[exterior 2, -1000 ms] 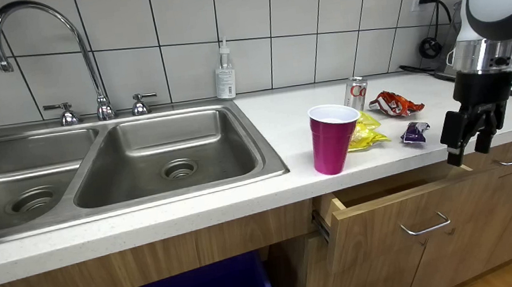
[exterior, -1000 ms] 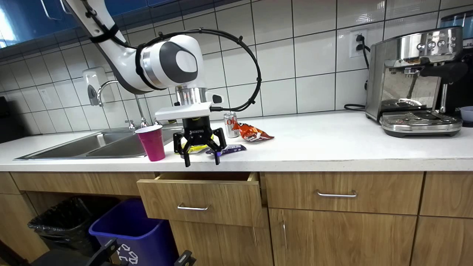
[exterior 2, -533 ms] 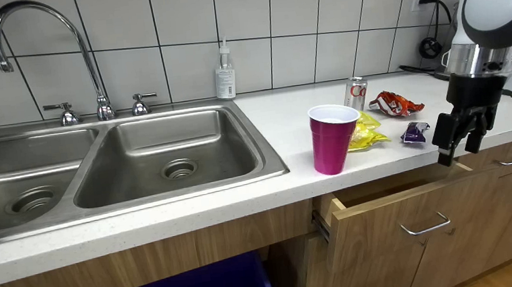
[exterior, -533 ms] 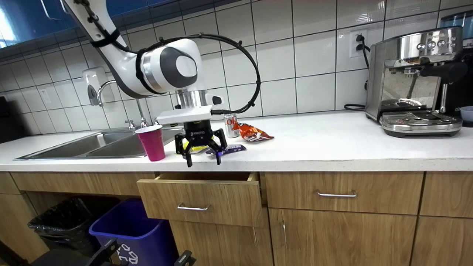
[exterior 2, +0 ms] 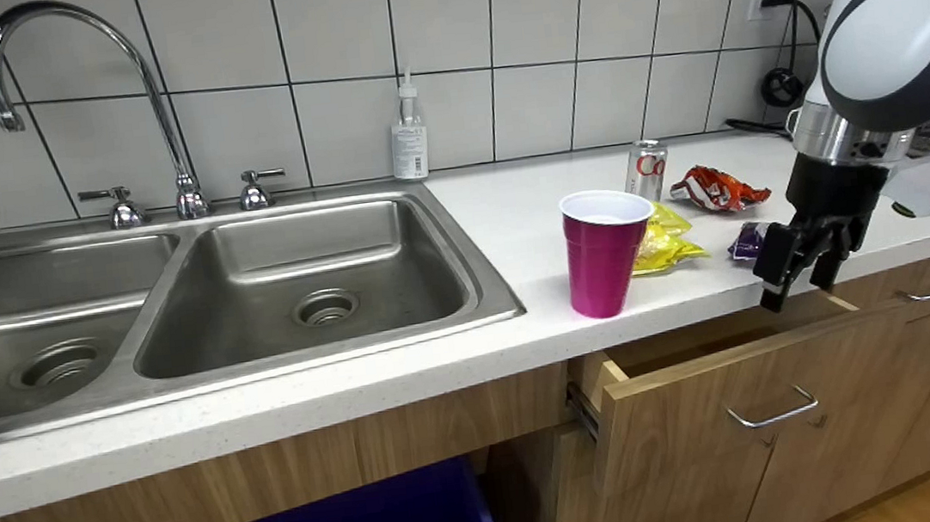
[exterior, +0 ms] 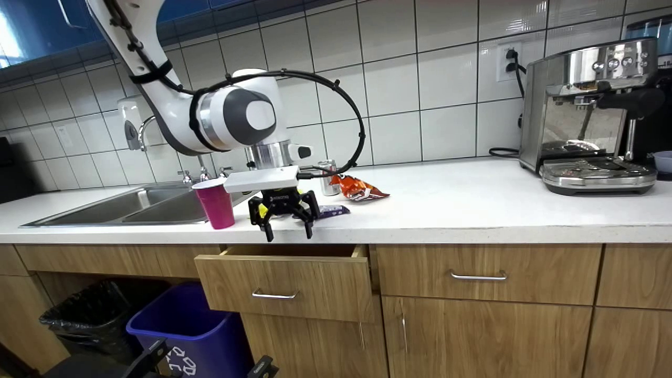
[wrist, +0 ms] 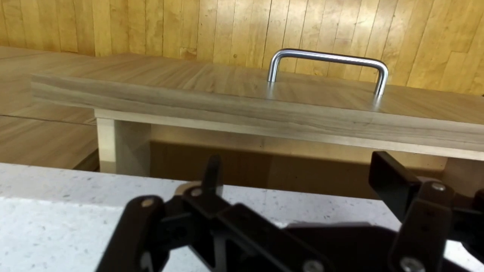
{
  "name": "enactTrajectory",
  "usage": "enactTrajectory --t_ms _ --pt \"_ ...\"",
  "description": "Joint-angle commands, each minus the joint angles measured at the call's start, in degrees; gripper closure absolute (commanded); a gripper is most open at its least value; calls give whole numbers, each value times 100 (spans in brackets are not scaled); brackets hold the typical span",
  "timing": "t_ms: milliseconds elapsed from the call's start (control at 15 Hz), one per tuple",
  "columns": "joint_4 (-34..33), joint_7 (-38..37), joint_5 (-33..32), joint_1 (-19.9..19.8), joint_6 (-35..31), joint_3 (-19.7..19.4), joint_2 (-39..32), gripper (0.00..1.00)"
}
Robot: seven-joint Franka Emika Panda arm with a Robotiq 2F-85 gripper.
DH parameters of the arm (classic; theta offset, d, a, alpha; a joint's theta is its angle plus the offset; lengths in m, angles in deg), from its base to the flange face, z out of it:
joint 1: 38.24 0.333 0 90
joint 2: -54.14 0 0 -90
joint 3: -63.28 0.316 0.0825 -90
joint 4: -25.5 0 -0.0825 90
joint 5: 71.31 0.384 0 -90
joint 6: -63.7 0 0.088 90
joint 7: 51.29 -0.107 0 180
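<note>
Drawer (exterior: 286, 278) stands open below the claw (exterior: 289, 235)

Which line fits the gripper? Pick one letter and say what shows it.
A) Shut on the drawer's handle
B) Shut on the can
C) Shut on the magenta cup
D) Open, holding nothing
D: in the wrist view the gripper stands with jaws wide apart, nothing held between them, the pulled-out drawer showing beyond.

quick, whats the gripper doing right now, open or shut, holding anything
Gripper: open, jaws spread wide, holding nothing, near the pulled-out drawer.
</note>
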Motion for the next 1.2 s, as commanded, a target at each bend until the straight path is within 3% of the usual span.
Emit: enactTrajectory --t_ms 0,467,1133 --pt "233 140 369 -182 -332 230 78 0" --pt "421 61 439 -270 -1061 241 -170 0" --pt "367 91 687 -718 -1544 724 -584 0"
